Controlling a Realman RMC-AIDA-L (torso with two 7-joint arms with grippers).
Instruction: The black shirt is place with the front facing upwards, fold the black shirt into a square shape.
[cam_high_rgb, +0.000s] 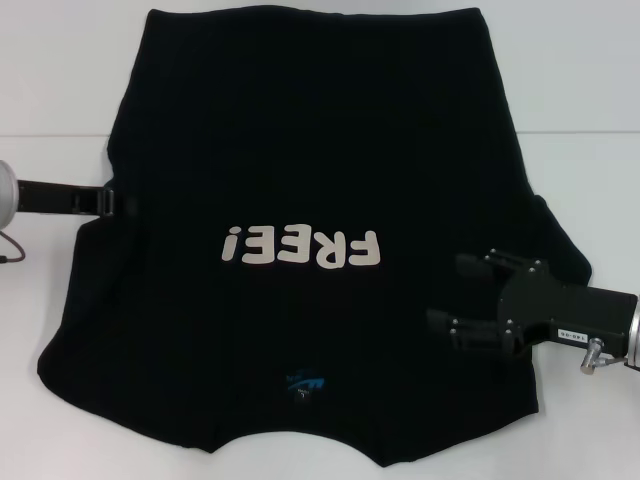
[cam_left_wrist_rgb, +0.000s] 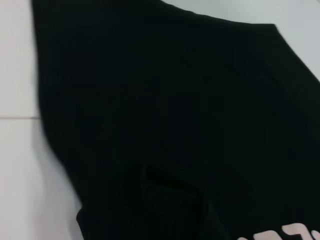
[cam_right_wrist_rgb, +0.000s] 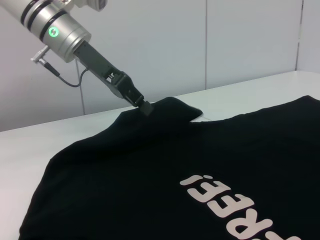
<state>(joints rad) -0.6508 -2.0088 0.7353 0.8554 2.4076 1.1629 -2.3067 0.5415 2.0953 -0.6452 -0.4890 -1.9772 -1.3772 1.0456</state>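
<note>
Head view shows the black shirt (cam_high_rgb: 310, 150) spread front-up on the white bench (cam_high_rgb: 590, 80), lettering toward the robot. The left claw (cam_high_rgb: 118, 203) reaches in level from the side, pinched shut on the shirt's left edge. The right claw (cam_high_rgb: 470, 297) hovers over the right side, fingers apart.

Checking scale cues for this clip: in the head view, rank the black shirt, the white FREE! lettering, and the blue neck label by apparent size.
1. black shirt
2. white FREE! lettering
3. blue neck label

The gaps are clear; none look alike.
</note>
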